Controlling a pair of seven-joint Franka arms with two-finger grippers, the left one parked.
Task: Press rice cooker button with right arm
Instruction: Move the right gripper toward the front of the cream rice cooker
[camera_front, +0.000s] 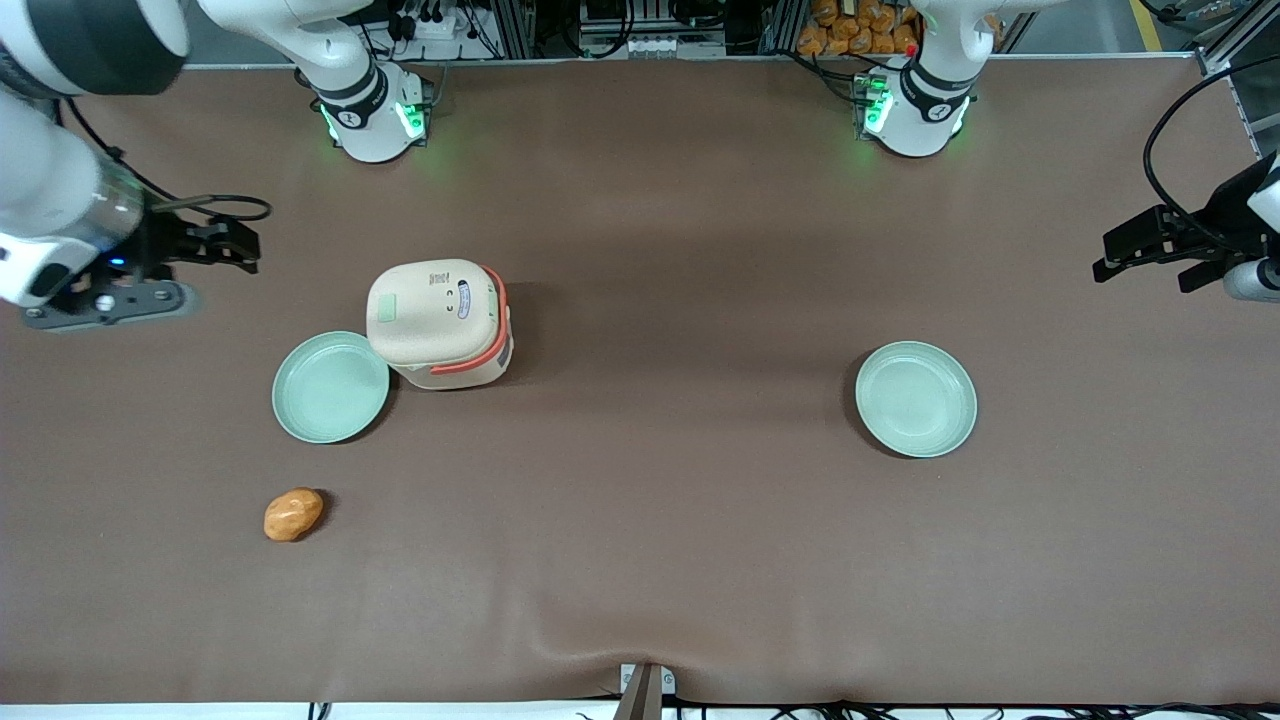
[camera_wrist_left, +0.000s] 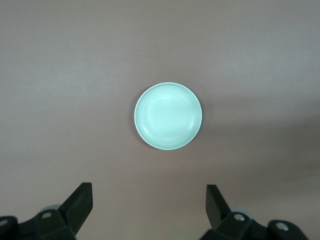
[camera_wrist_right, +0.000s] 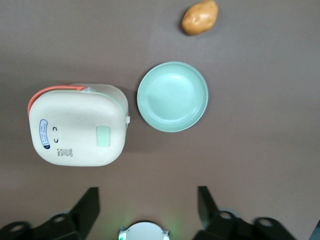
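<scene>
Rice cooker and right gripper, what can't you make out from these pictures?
- Rice cooker: the lid's printed label is too small to read in the front and right wrist views; which mark is the button is unclear.
- Right arm: cut off by the front view's edge.
- Gripper, open above the table: its finger bases are cut off in the right wrist view.

The right arm (camera_front: 50, 190) hangs above the working arm's end of the table, its gripper (camera_front: 240, 240) held level, fingers (camera_wrist_right: 87, 207) spread apart, gripping nothing.
</scene>
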